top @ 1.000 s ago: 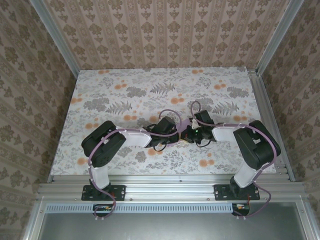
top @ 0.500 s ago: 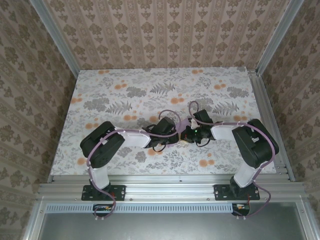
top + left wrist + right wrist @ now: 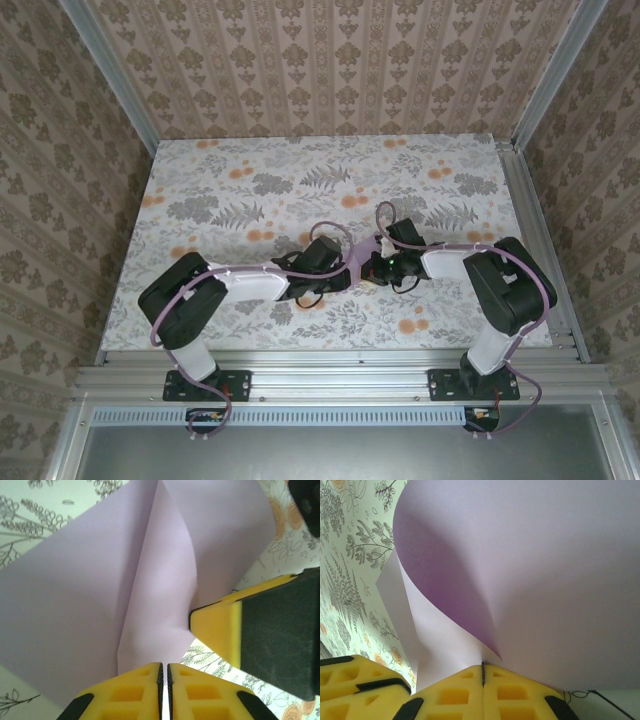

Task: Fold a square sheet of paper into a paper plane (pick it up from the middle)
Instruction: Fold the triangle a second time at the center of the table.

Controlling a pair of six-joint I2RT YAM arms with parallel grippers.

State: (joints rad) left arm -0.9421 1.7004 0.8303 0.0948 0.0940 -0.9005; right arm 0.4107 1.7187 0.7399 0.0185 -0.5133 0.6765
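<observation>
One square sheet of paper (image 3: 358, 262) (image 3: 75, 605) (image 3: 545, 580), two tools. The sheet is mid-worktop (image 3: 250, 180) toward the near side, bowed up off the floral cloth (image 3: 300, 190) and pinched by the right tool only, with one crease up its middle in the left wrist view. Left tool (image 3: 347, 272) (image 3: 163, 666) is slightly open at the sheet's lower edge with a narrow gap between its yellow fingers; right tool (image 3: 372, 268) (image 3: 482, 666) is fully closed on the sheet, paper curling up out of the seam, and one of its fingers (image 3: 215, 630) sits just beside the left tool.
</observation>
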